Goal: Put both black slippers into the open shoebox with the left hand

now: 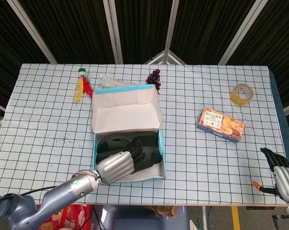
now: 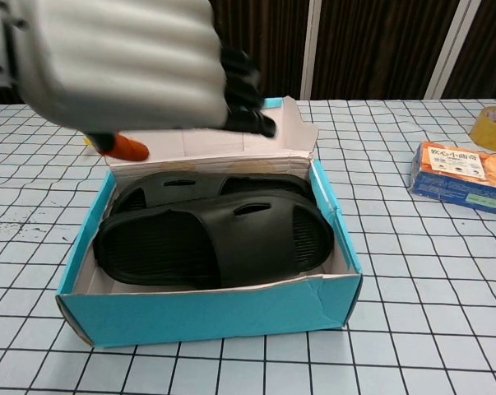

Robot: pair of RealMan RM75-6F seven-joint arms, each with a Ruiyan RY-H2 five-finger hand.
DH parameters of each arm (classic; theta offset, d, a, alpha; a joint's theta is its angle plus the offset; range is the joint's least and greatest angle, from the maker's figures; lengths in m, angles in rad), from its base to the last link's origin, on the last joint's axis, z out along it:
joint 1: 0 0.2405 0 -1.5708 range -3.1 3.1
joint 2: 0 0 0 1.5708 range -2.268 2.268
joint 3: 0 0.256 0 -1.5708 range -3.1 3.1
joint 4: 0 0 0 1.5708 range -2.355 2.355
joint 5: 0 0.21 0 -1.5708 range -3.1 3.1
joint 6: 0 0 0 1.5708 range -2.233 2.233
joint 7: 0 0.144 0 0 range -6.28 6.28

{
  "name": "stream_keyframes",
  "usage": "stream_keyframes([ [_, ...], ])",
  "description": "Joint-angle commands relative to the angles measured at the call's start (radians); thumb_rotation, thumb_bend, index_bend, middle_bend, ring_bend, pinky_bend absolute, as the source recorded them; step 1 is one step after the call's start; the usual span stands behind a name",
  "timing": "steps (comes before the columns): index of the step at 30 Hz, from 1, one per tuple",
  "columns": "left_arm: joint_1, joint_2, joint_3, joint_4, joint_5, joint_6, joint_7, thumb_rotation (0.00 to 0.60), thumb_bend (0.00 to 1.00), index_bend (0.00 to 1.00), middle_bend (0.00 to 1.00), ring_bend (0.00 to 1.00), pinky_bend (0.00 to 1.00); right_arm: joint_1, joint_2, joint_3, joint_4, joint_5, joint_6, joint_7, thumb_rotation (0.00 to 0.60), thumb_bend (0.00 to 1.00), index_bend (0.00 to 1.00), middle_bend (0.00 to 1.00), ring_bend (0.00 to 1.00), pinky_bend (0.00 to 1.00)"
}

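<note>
Both black slippers (image 2: 215, 243) lie side by side inside the open teal shoebox (image 2: 206, 317), one (image 2: 206, 188) behind the other. In the head view the slippers (image 1: 146, 154) fill the box (image 1: 162, 143) below its raised white lid. My left hand (image 2: 124, 58) hovers above the box's left side, holding nothing, its dark fingers (image 2: 243, 82) loosely extended; from the head camera the left hand (image 1: 116, 165) covers the box's near left corner. My right hand (image 1: 281, 175) rests off the table's near right corner, fingers apart and empty.
An orange snack packet (image 1: 220, 124) and a tape roll (image 1: 241, 93) lie on the right of the checked table. Behind the box lid are dark beads (image 1: 154, 76), a clear bottle (image 1: 113, 82) and a red-yellow toy (image 1: 82, 84).
</note>
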Motion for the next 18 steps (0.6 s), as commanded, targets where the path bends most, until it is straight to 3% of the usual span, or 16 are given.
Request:
stream_keyframes([
  [1, 0.354, 0.118, 0.092, -0.056, 0.202, 0.385, -0.369, 0.6, 0.33, 0.21, 0.29, 0.25, 0.43, -0.001, 0.0, -0.001, -0.004, 0.0, 0.001, -0.007, 0.6, 0.22, 0.01, 0.07, 0.1, 0.07],
  [4, 0.507, 0.11, 0.146, 0.048, 0.292, 0.489, -0.581, 0.6, 0.33, 0.2, 0.29, 0.24, 0.43, -0.001, -0.001, 0.0, -0.006, 0.0, 0.003, -0.012, 0.6, 0.22, 0.02, 0.07, 0.1, 0.07],
  [7, 0.629, 0.099, 0.162, 0.139, 0.258, 0.548, -0.755, 0.6, 0.32, 0.19, 0.28, 0.23, 0.43, -0.001, -0.005, 0.002, -0.004, -0.004, 0.008, -0.018, 0.6, 0.22, 0.02, 0.07, 0.1, 0.07],
  [13, 0.774, 0.054, 0.117, 0.3, 0.182, 0.605, -0.98, 0.6, 0.31, 0.18, 0.24, 0.11, 0.31, -0.003, -0.014, 0.002, 0.003, -0.029, 0.032, -0.025, 0.6, 0.22, 0.02, 0.07, 0.09, 0.07],
  [18, 0.863, -0.001, 0.065, 0.434, 0.12, 0.583, -1.179, 0.6, 0.3, 0.14, 0.16, 0.07, 0.25, -0.013, -0.03, 0.008, 0.013, -0.043, 0.071, -0.054, 0.6, 0.22, 0.02, 0.07, 0.1, 0.07],
])
